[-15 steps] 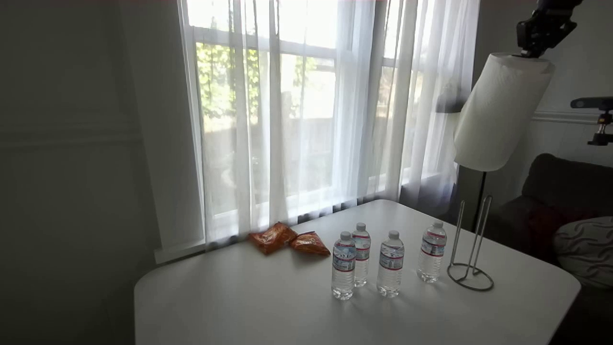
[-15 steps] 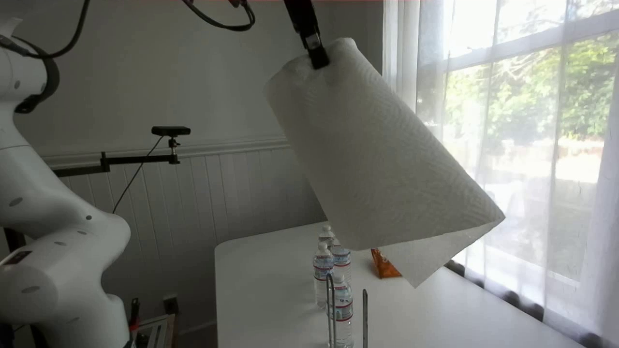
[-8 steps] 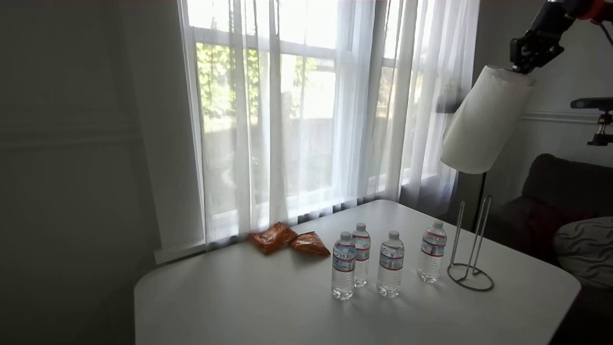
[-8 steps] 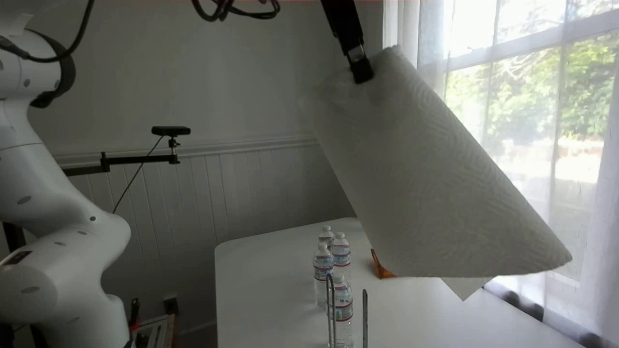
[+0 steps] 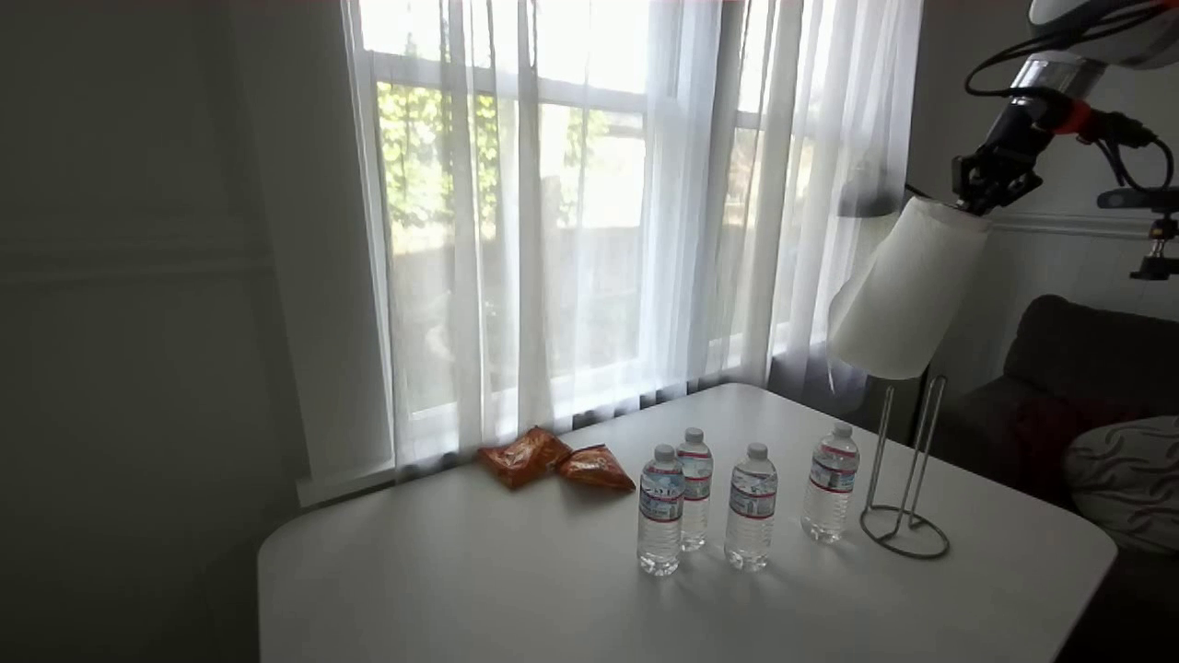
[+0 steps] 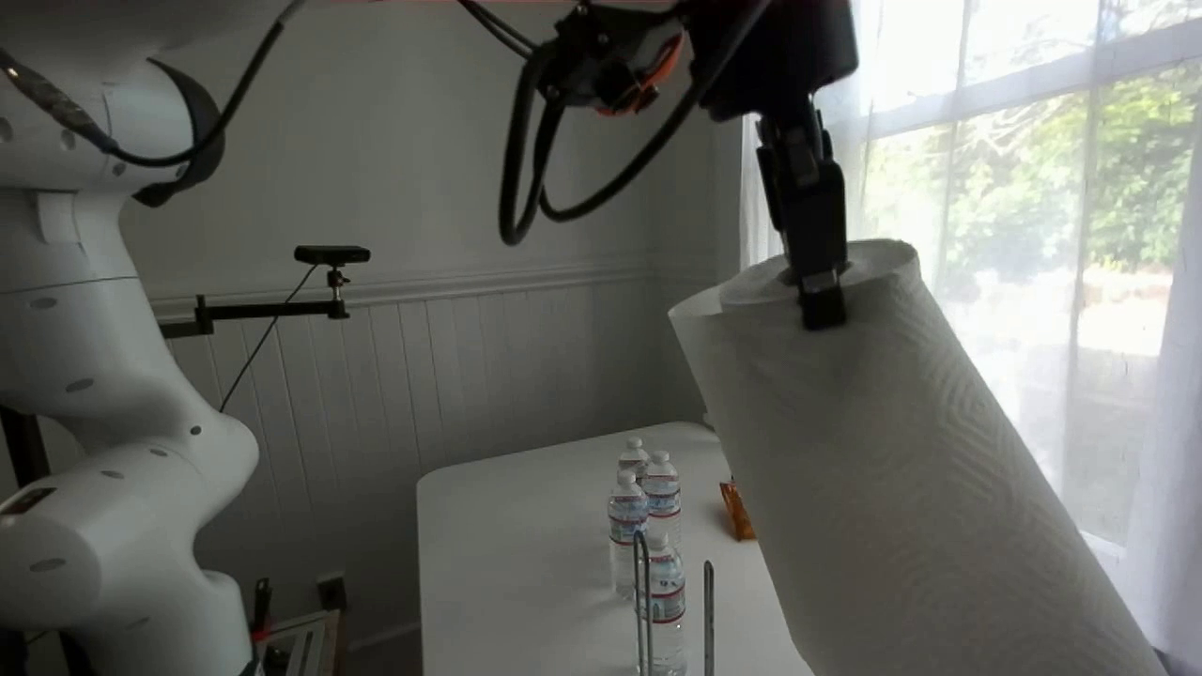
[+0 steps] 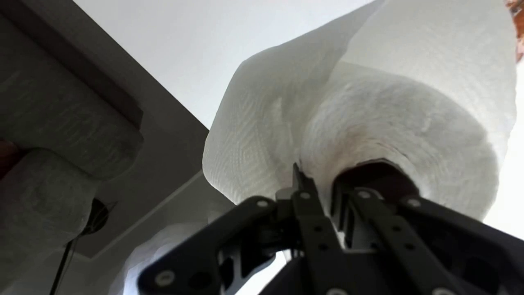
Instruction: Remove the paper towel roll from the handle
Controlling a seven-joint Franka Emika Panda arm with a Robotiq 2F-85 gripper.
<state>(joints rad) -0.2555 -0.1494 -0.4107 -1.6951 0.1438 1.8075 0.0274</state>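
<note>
On the white, round-cornered table (image 5: 479,580), four water bottles (image 5: 751,506) are stood upright, three grouped and the fourth placed just beside the metal paper towel holder (image 5: 919,451), set upright on its ring base (image 5: 917,556); two orange bags (image 5: 527,458) are laid side by side near one edge

White embossed roll (image 6: 901,479), black pincer (image 7: 319,183)

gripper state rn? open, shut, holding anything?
Gripper: closed, holding the paper towel roll, pinching the wall at its upper end.
</note>
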